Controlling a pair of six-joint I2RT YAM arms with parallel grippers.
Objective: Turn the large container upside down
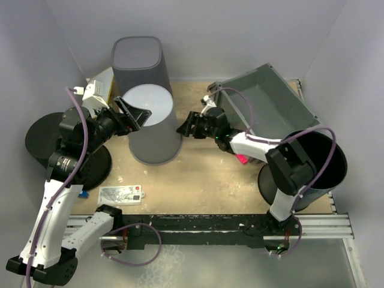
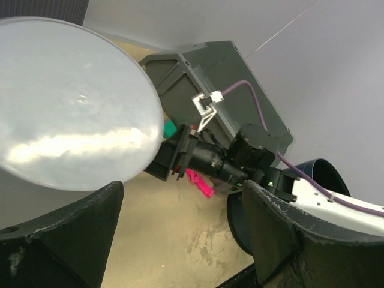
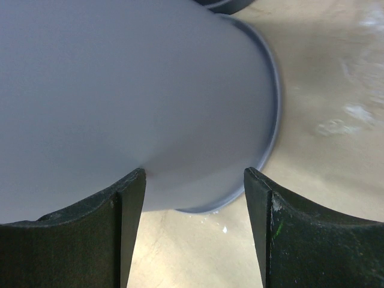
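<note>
The large grey container [image 1: 153, 135] stands left of the middle of the table with its wide rim down and its pale flat base [image 1: 149, 103] on top. My left gripper [image 1: 137, 114] is open at the base's left edge, holding nothing; the left wrist view shows the base [image 2: 72, 102] just beyond the fingers [image 2: 270, 240]. My right gripper [image 1: 183, 127] is open beside the container's right wall. In the right wrist view the wall [image 3: 132, 90] fills the frame between the spread fingers [image 3: 129, 228], with the rim [image 3: 273, 120] at the right.
A second grey bin [image 1: 138, 57] stands behind the container. A grey rectangular tote [image 1: 270, 102] leans at the back right, and a black round bin [image 1: 318, 162] is at the right. A pink object [image 1: 242, 159], a white device [image 1: 120, 194], black discs [image 1: 42, 138] and a box [image 1: 102, 81] lie around.
</note>
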